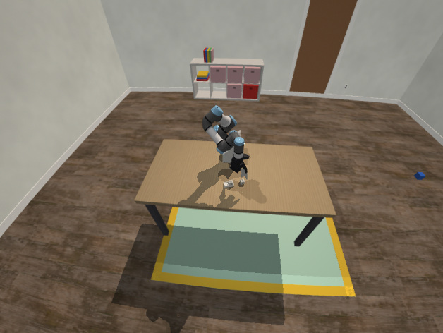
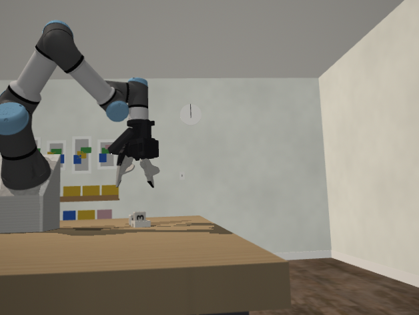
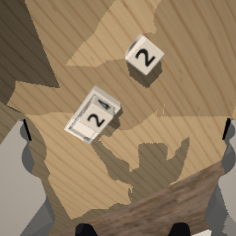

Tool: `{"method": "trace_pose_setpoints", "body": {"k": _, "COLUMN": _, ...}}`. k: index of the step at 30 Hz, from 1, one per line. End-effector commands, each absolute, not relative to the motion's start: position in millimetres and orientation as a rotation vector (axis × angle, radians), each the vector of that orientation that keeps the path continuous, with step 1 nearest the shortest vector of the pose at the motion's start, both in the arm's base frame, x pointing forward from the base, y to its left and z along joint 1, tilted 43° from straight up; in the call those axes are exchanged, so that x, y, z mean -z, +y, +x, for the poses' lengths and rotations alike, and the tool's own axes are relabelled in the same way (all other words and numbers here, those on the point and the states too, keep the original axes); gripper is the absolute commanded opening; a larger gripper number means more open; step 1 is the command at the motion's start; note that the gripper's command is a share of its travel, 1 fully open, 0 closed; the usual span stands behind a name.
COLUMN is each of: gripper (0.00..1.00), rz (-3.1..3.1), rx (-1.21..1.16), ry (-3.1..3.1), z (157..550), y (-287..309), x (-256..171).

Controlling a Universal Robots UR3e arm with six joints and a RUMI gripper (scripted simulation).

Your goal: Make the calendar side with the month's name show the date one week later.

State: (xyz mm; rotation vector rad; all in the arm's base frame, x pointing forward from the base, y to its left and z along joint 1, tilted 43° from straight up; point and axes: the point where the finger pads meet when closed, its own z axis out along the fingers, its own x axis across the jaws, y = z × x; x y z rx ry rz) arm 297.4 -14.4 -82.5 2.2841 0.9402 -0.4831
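In the wrist view a white tray [image 3: 92, 115] lies on the wooden table and holds one white cube with a 2 on top [image 3: 96, 118]; the slot beside that cube is empty. A second white cube [image 3: 145, 55] with a 2 on top sits on the table apart from the tray, to its upper right. My gripper [image 2: 134, 181] is open and empty, well above both. In the top view the tray [image 1: 228, 184] and the loose cube [image 1: 241, 182] lie below the gripper [image 1: 239, 172]. In the exterior view one cube [image 2: 139, 217] shows a 3 on its side.
The arm's grey base block [image 2: 29, 206] stands at the back of the table [image 1: 234, 178]. A shelf unit [image 1: 226, 78] stands by the far wall, and a small blue block [image 1: 419, 175] lies on the floor to the right.
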Motion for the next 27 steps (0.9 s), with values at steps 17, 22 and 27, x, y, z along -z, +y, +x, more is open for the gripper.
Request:
{"method": "trace_pose_setpoints", "body": {"k": 17, "gripper": 1.0, "rz": 2.396, "rx": 0.254, "ry": 0.301, "z": 294, "y": 2, "x": 106}}
{"method": "trace_pose_setpoints", "body": {"k": 22, "gripper": 1.0, "rz": 2.402, "rx": 0.217, "ry": 0.202, "z": 293, "y": 4, "x": 109}}
{"method": "trace_pose_setpoints", "body": {"k": 27, "gripper": 1.0, "rz": 2.403, "rx": 0.197, "ry": 0.152, "z": 293, "y": 5, "x": 111}}
